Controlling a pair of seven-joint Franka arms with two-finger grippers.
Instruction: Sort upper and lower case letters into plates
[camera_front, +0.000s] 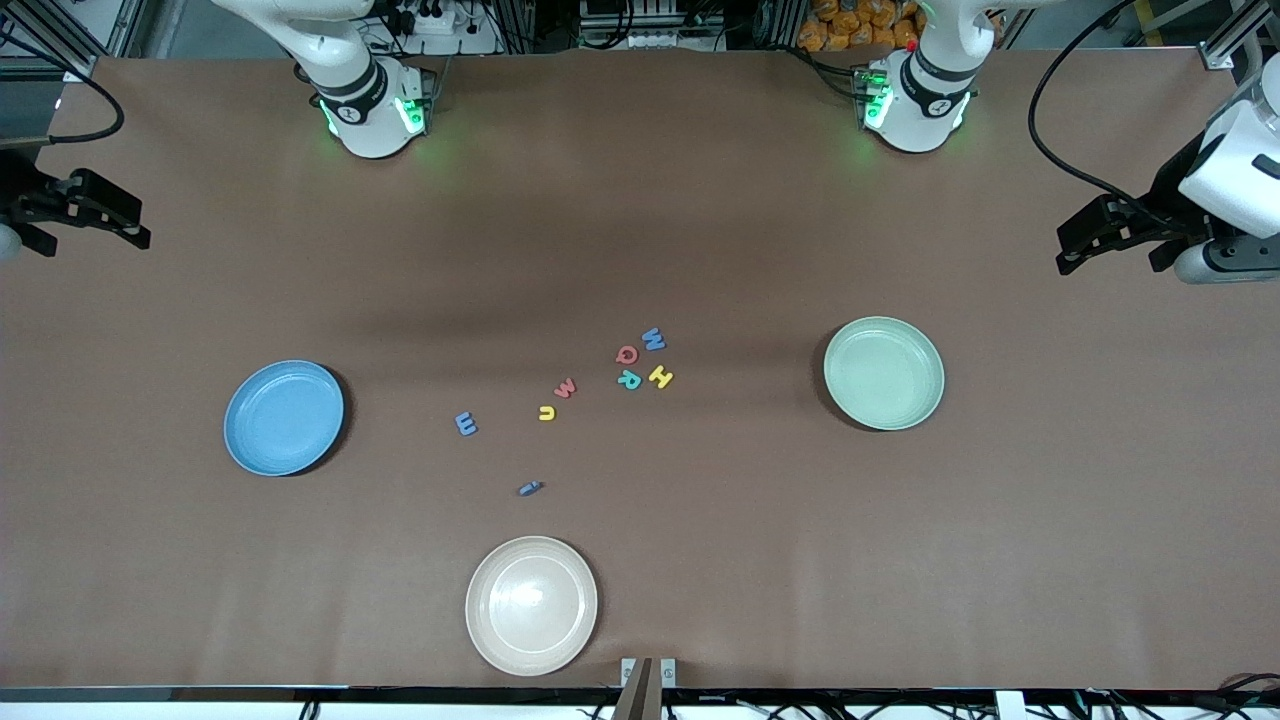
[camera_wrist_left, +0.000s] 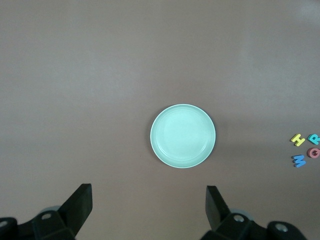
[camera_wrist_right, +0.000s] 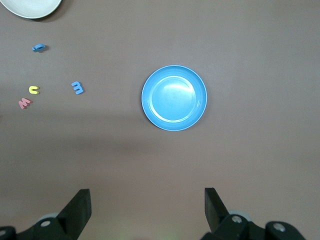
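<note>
Several small letters lie mid-table between two empty plates. A blue W (camera_front: 653, 339), pink Q (camera_front: 627, 354), teal R (camera_front: 629, 379) and yellow H (camera_front: 660, 377) cluster toward the mint green plate (camera_front: 884, 372). A pink w (camera_front: 565, 388), yellow u (camera_front: 546, 412), blue m (camera_front: 466, 424) and a small blue piece (camera_front: 530, 488) trail toward the blue plate (camera_front: 284, 417). My left gripper (camera_wrist_left: 149, 197) hangs open, high above the left arm's end of the table, looking down on the mint plate (camera_wrist_left: 183, 135). My right gripper (camera_wrist_right: 147, 200) hangs open, high above the right arm's end, over the blue plate (camera_wrist_right: 174, 98).
A cream-white plate (camera_front: 531, 604) sits empty near the table's front edge, nearer the camera than the small blue piece. The two arm bases stand along the back edge. Brown tabletop surrounds the letters and plates.
</note>
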